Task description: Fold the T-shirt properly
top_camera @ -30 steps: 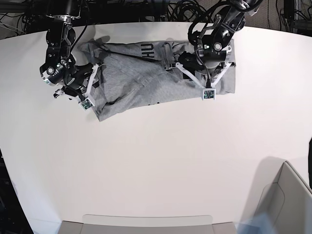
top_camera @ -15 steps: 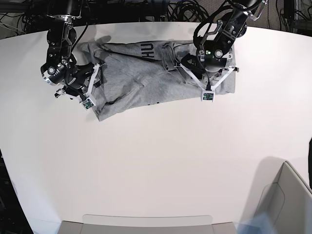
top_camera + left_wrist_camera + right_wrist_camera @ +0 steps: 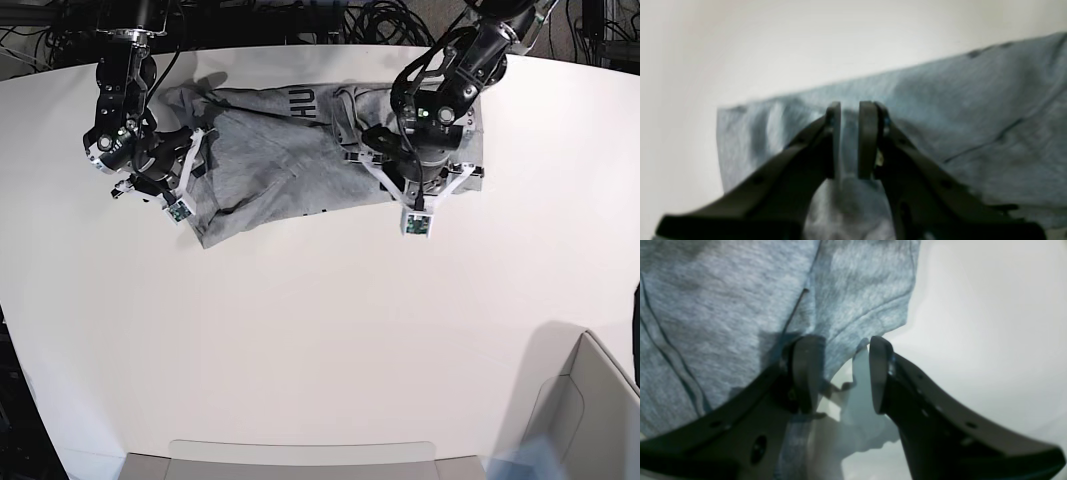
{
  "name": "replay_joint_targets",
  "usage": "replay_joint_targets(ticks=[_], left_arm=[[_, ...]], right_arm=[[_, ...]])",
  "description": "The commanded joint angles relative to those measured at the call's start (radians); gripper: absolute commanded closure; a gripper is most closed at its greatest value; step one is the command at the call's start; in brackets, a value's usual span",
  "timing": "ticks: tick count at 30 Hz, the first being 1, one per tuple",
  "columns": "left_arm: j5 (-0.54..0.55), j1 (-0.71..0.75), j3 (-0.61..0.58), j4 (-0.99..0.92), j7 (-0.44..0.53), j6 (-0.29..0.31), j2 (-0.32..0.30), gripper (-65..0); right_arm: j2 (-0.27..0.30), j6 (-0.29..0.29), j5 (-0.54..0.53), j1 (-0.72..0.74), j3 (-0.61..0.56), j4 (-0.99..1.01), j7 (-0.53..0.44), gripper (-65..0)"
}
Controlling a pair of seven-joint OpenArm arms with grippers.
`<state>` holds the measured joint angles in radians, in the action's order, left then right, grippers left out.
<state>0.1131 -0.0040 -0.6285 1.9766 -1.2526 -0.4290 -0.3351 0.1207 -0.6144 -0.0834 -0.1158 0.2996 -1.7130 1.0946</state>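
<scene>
Base view, left to right. Right gripper [image 3: 172,170] sits at the left edge of the T-shirt [image 3: 280,160], low over the fabric near a sleeve. In the right wrist view its jaws are spread apart, straddling the shirt's hem corner; one finger [image 3: 806,373] hovers above grey cloth, the other is over bare table. Cloth edge shows below through the gap, not pinched: released.

T-shirt is heather grey, crumpled and partly bunched, lying across the far part of the white table [image 3: 320,350]. Dark block letters [image 3: 302,102] show on a turned-over bit near the far edge. A dark seam line crosses the fabric [image 3: 796,310].

Left gripper [image 3: 425,185] is raised over the shirt's right end, arm coming in from the top right. Left wrist view: jaws nearly together, only a narrow slit between the fingers [image 3: 868,140], with grey cloth seen below through that slit, so not holding the T-shirt. That view is blurred.

White box corner [image 3: 590,400] at lower right, well apart from the shirt. Cables [image 3: 370,20] behind the table's far edge.
</scene>
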Motion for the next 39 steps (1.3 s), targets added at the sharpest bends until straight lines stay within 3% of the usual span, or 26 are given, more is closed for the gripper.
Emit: replay_joint_targets(ticks=[1,9,13,17,21,25,31,35,39], left_arm=[[-0.002,-0.009,-0.021,0.008,-0.002,-0.003,-0.002,-9.2],[-0.011,-0.049,-0.057,-0.009,-0.031,-0.02,-0.002,-9.6],[-0.065,0.006,0.014,0.042,-0.055,-0.147,-0.006,-13.7],[-0.186,0.106,0.054,0.066,-0.043,-0.269,-0.009,-15.0],[-0.275,0.175,0.019,0.066,-0.039,-0.269,-0.002,-14.3],[-0.284,0.197,-0.015,0.059,-0.029,-0.269,0.038,-9.4],[-0.281,0.177,-0.018,-0.162,0.141,-0.269,0.1,-9.3],[-0.281,0.111,-0.018,-0.313,0.204,-0.23,0.11,-9.2],[-0.281,0.065,-0.017,-0.377,0.218,-0.229,0.112,-9.2]], right_arm=[[0.004,-0.006,-0.009,0.014,0.002,-0.02,-0.015,-24.7],[0.003,-0.006,-0.009,0.014,0.008,-0.019,-0.015,-24.7],[0.003,-0.006,-0.009,0.014,0.008,-0.017,-0.015,-24.7],[0.003,-0.006,-0.009,0.017,0.003,-0.015,-0.015,-24.7],[0.003,-0.006,-0.013,0.021,0.002,-0.015,-0.015,-24.7],[-0.011,-0.006,-0.009,0.031,0.006,-0.015,-0.015,-24.7],[-0.017,-0.006,-0.016,0.024,0.013,-0.034,-0.017,-24.7],[-0.042,-0.008,-0.028,0.023,0.092,-0.077,-0.017,-24.7],[-0.043,-0.009,-0.117,0.023,0.212,-0.106,-0.017,-24.7]])
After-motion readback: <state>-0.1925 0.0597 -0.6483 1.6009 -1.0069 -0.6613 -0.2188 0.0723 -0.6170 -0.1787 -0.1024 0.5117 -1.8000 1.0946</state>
